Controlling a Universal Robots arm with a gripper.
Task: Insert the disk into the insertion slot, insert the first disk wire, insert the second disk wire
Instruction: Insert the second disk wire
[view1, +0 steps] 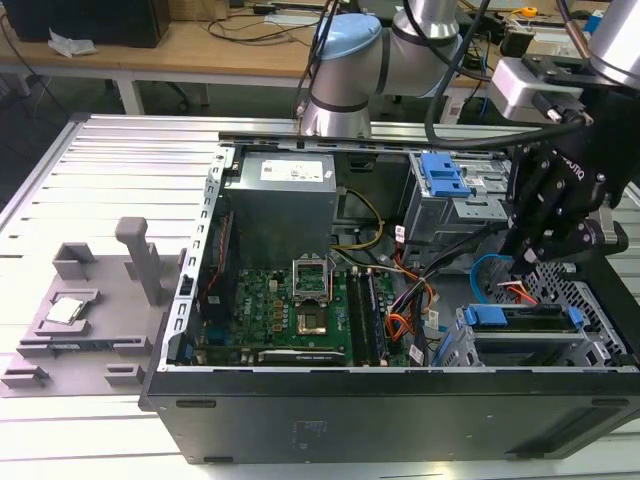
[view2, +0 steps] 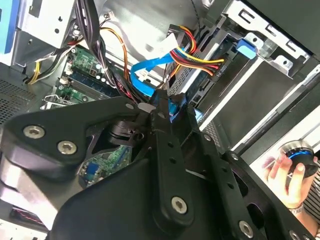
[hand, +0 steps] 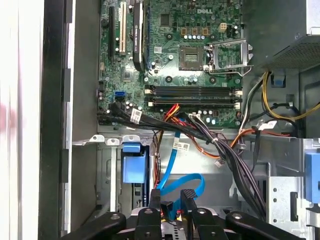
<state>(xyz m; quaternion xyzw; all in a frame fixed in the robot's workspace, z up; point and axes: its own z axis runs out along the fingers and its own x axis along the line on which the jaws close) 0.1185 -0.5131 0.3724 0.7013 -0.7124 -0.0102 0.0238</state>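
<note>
In the exterior view, going left to right, the grey fixture plate lies beside the open computer case, then comes the motherboard. At the exterior view's right the disk sits seated in the insertion slot. The first disk wire appears plugged at the disk's end in the second wrist view. The gripper is still part open around the second disk wire at its connector, so the third step seems in hand; it calls for lining the plug squarely with the disk's port.
</note>
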